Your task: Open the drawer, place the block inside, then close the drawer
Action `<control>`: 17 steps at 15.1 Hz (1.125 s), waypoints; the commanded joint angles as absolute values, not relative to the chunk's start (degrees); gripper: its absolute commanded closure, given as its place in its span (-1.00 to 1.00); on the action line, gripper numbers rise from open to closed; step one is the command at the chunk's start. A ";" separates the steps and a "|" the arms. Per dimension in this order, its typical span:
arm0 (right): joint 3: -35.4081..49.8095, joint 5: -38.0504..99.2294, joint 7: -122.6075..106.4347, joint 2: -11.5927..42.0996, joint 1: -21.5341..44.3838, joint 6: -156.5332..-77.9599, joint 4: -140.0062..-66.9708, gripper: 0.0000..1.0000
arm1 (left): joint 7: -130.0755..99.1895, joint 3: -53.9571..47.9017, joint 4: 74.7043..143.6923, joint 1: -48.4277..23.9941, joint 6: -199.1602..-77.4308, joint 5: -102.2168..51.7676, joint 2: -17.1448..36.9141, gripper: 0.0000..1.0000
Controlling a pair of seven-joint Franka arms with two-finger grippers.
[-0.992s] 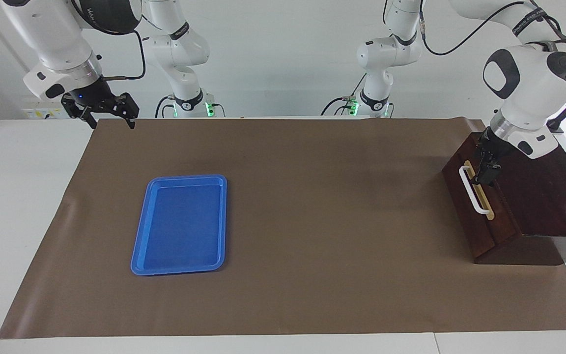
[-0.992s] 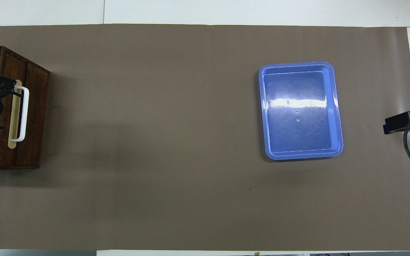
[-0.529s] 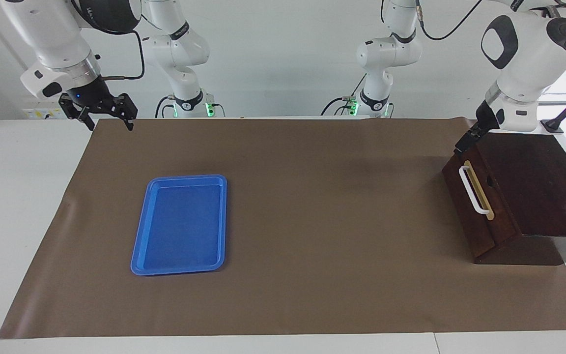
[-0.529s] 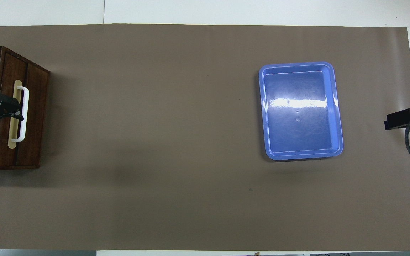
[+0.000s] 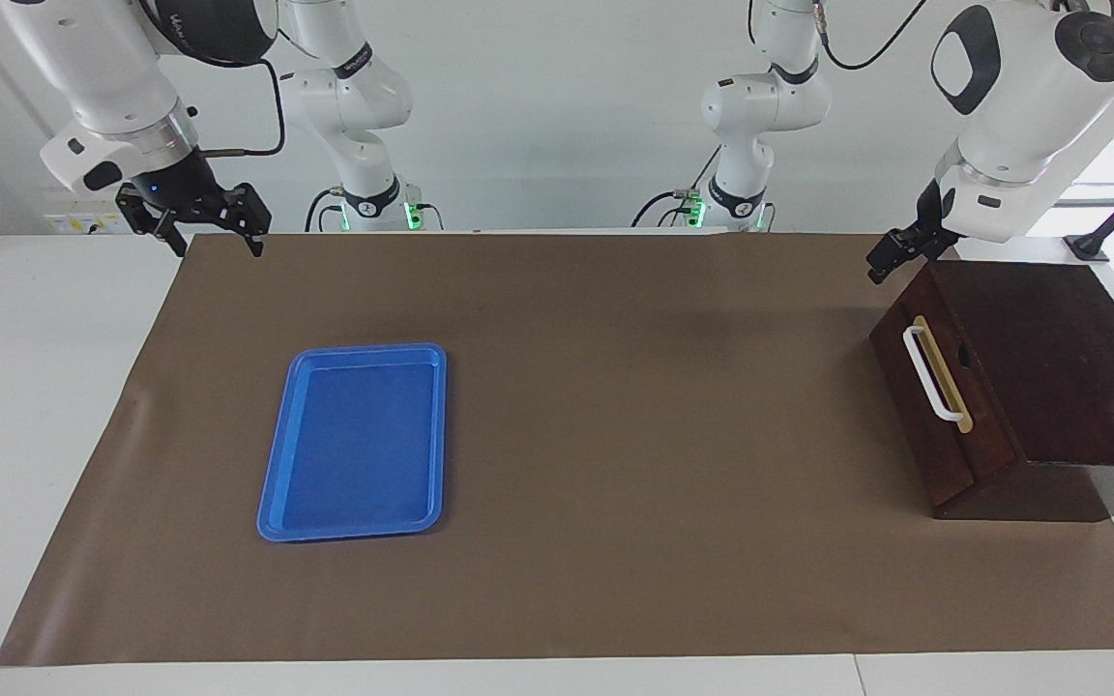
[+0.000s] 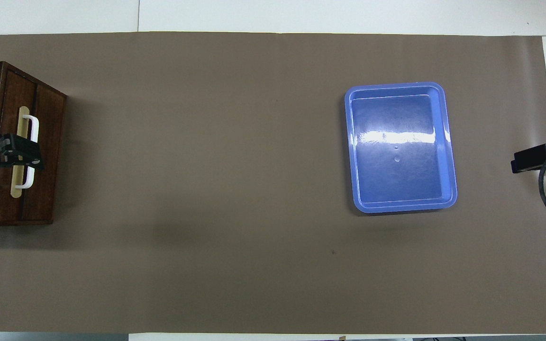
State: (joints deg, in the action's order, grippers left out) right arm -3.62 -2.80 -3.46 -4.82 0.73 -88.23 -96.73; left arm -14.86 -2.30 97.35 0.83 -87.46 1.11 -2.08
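A dark brown wooden box (image 5: 1050, 377) is shown at the left arm's end of the table, standing on a brown mat (image 5: 615, 435). The drawer (image 5: 939, 406) is seen pushed in, its front flush with the box. A white bar handle (image 5: 932, 373) is mounted on a tan strip (image 5: 949, 379) on the drawer front; in the overhead view the handle (image 6: 31, 151) is partly covered by the gripper above it. The yellow block is not seen in either view.

The left gripper (image 5: 891, 253) is held in the air over the handle side of the box, clear of the handle and of the wood. Whether its fingers are parted or closed cannot be told. In the overhead view the same gripper (image 6: 19, 152) is seen lying across the handle only because it is raised.

The right gripper (image 5: 214, 232) is held in the air over the mat's edge at the right arm's end of the table, where the arm waits. Its fingers (image 5: 252, 224) are spread wide, and nothing is held between them.

A flat blue plastic tray (image 5: 272, 474) is laid on the mat toward the right arm's end, well apart from the box. No object is seen in the tray (image 6: 448, 142).
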 commanded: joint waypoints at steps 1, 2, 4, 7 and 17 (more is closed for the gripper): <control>-3.16 -1.93 -3.25 -5.27 -0.09 -88.33 -96.68 -1.00 | -10.22 -1.41 91.86 -0.61 -82.63 0.44 2.37 -1.00; -3.16 -2.02 -3.25 -5.36 -0.09 -88.33 -96.77 -1.00 | -8.80 -1.32 91.50 -0.70 -82.36 0.18 2.29 -1.00; -3.08 -2.02 -3.34 -5.36 0.00 -88.33 -96.77 -1.00 | -5.47 -1.14 92.20 -0.97 -82.70 0.35 1.41 -1.00; -3.16 -2.02 -3.34 -5.54 0.09 -88.33 -97.12 -1.00 | -4.48 -1.14 92.20 -1.76 -82.71 0.44 1.32 -1.00; -3.16 -2.02 -3.34 -5.54 -0.26 -88.42 -97.12 -1.00 | -3.52 -1.23 91.76 -2.72 -82.44 1.05 1.32 -1.00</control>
State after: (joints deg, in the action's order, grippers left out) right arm -3.50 -2.80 -3.45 -4.82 0.77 -88.23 -96.73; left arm -4.94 -2.06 93.14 -1.82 -83.80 0.87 1.07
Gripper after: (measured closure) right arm 0.000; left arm 0.000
